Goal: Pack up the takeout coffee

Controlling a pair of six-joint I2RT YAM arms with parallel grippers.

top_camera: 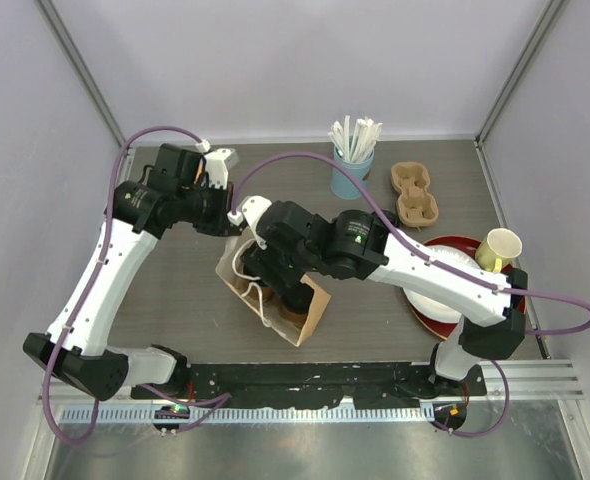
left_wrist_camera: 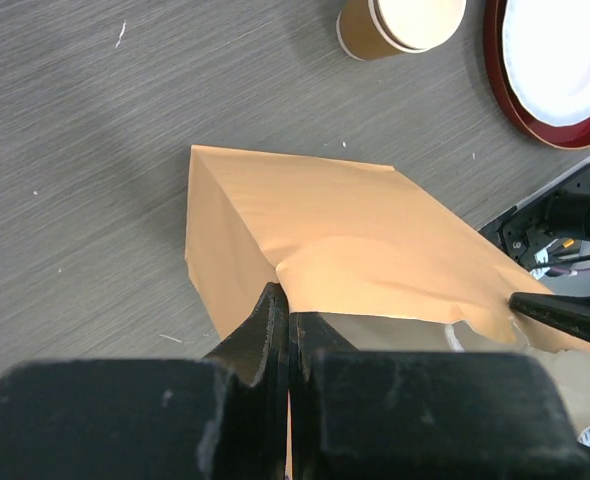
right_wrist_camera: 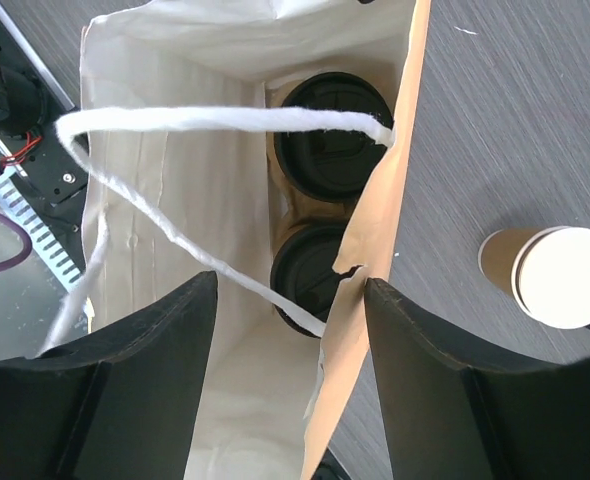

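Two takeout coffee cups with black lids (right_wrist_camera: 335, 135) (right_wrist_camera: 310, 275) stand at the bottom of an open brown paper bag (right_wrist_camera: 400, 200) with white string handles. My right gripper (right_wrist_camera: 290, 290) hovers open over the bag's mouth and holds nothing. The bag's torn side wall rises between its fingers, close to the right finger (right_wrist_camera: 425, 350). My left gripper (left_wrist_camera: 283, 297) is shut on the bag's rim (left_wrist_camera: 305, 255). From above, the bag (top_camera: 315, 310) lies mid-table, with the left gripper (top_camera: 237, 222) at its far end and the right gripper (top_camera: 285, 288) over it.
A light-blue cup of white straws (top_camera: 352, 165) and a cardboard cup carrier (top_camera: 415, 193) stand at the back. To the right, a red plate (top_camera: 437, 322) holds a white plate. A lidless pale cup (top_camera: 501, 248) (right_wrist_camera: 550, 275) (left_wrist_camera: 400, 25) stands beside it.
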